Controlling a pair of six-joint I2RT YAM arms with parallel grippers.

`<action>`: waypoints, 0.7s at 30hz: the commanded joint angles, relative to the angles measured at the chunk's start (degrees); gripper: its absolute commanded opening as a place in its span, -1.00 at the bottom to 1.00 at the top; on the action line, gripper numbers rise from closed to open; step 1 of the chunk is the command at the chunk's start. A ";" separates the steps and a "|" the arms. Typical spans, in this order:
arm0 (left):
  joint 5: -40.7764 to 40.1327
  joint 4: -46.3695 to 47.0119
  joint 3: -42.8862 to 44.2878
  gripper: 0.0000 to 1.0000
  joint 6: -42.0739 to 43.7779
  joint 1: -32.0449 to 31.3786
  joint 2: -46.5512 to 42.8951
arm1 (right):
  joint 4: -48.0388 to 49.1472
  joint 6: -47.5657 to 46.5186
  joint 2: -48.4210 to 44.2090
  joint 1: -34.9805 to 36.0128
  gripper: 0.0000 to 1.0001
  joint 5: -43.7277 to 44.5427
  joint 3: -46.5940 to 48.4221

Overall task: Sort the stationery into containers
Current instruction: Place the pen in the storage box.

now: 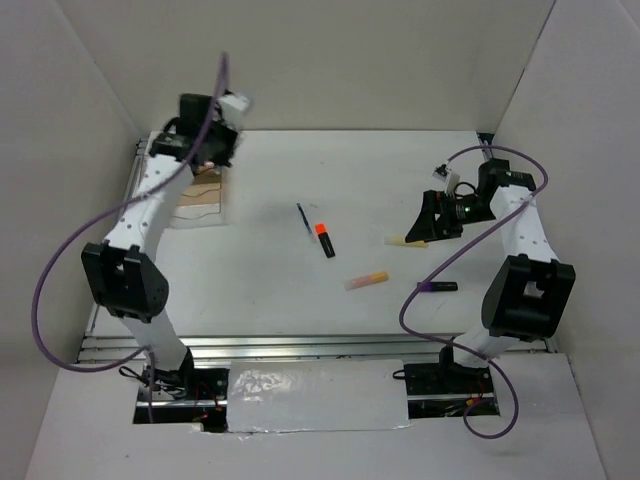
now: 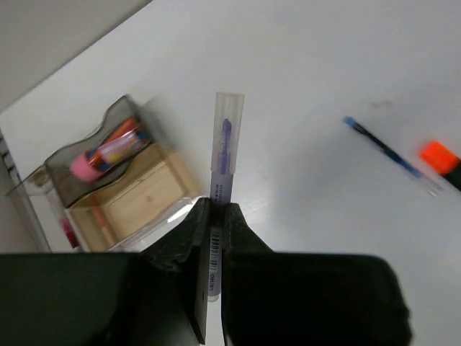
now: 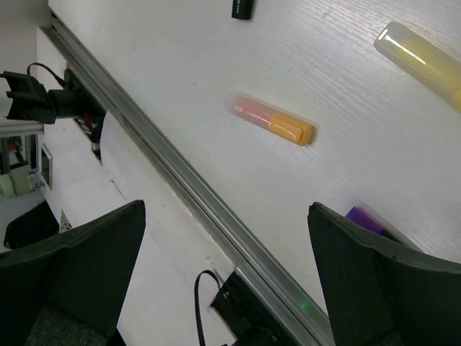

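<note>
L gripper [image 2: 215,210] clenched on clear pen [image 2: 222,148], lower centre, tray [image 2: 144,198] at left. R gripper [image 3: 227,277] spread wide, grasping nothing; yellow-pink marker [image 3: 270,120] upper centre.

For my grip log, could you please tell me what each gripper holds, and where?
The left gripper pinches the clear-capped pen by its barcoded end, opposite the cap; the right gripper holds nothing.

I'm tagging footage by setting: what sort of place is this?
Likely a robotics lab test cell: plain white panel walls box in a white table, the left arm and right arm stand by an aluminium rail.
</note>
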 commanded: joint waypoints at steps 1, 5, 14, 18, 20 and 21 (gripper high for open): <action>12.88 -9.34 11.25 -1.00 -8.89 16.10 6.83 | 3.79 2.62 -2.52 0.23 1.00 0.71 -1.31; 18.70 -14.70 24.69 -1.00 -8.72 27.39 17.46 | 4.23 3.33 -2.35 0.67 1.00 0.18 -2.28; 20.31 -17.09 31.86 -1.00 -5.82 38.92 28.73 | 5.11 2.98 -2.17 5.76 1.00 1.75 -4.91; 18.81 -15.68 28.24 -1.00 -4.85 39.54 29.43 | 6.96 4.65 -2.43 8.05 1.00 3.17 -5.62; 17.92 -14.28 25.96 -1.00 -4.85 39.62 30.05 | 7.31 5.09 -2.08 9.02 1.00 3.08 -5.36; 16.53 -13.84 25.69 -1.00 -5.02 39.62 30.40 | 7.83 5.70 -1.99 9.46 1.00 3.08 -5.10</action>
